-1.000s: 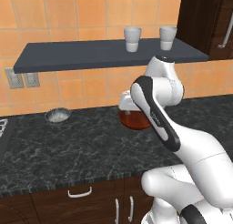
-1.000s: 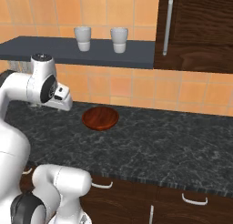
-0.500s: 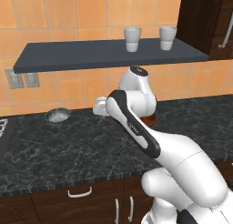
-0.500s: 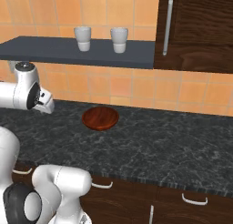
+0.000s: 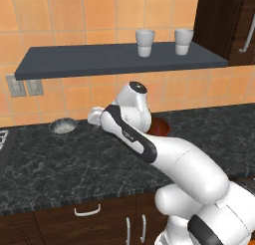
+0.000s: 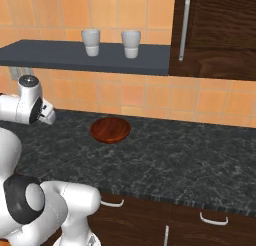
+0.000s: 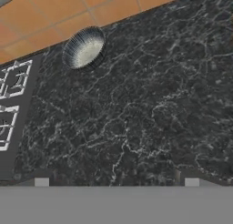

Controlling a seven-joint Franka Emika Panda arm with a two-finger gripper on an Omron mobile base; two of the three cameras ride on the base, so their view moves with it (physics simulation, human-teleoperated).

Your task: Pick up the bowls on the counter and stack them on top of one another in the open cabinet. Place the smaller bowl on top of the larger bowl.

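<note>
The gripper (image 7: 116, 181), jaws wide and empty, hangs over the counter (image 7: 173, 95). Beyond it sits the smaller bowl (image 7: 83, 47) by the wall (larger bowl (image 6: 110, 129) well apart). Approach phase: the next move likely calls for closing in and descending.

The arm hides most of the larger bowl (image 5: 160, 125) (left base view).

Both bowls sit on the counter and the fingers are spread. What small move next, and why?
Probably ease the hand toward the grey bowl: it lies ahead in the hand view, with the open fingers empty and well short of it. The brown bowl sits off to the other side.
</note>
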